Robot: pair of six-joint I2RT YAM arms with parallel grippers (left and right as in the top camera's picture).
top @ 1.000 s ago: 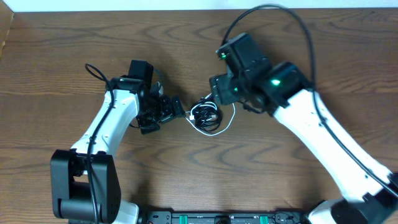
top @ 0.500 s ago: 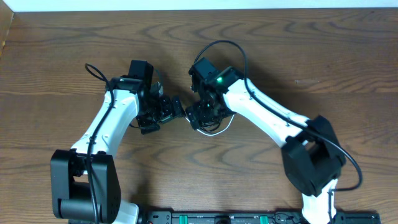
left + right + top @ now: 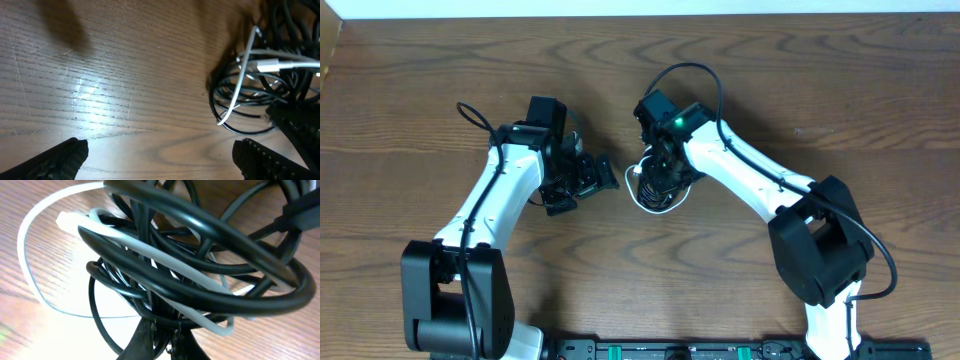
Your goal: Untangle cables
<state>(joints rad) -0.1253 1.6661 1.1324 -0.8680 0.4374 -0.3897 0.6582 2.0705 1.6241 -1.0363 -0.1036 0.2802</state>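
Fingers of the right gripper (image 3: 161, 341) are pressed tightly together at the bottom centre of the right wrist view. Several strands of the black cables (image 3: 200, 275) run down into the pinch. The white cable (image 3: 165, 262) threads diagonally through those dark loops. One end of it sweeps out in a wide arc over the wood at the upper left of that frame.

From overhead, the right gripper (image 3: 658, 178) points down onto the cable bundle (image 3: 655, 192), which sits near the middle of the wooden table (image 3: 440, 80). The bundle is a small tight coil. A white loop bulges from its lower left edge and the rest is black.

The left gripper (image 3: 603, 180) sits just left of the bundle with a narrow gap between them. Its jaws stand wide apart and hold nothing. In the left wrist view its fingertips (image 3: 67, 155) show at the lower left and lower right corners, with bare wood between them. The coil (image 3: 250, 105) fills the upper right of that frame. The white cable (image 3: 242, 80) crosses its black loops, and a white plug (image 3: 267, 64) lies on top. The lowest black loop comes near the lower-right fingertip, and I cannot tell whether they touch.
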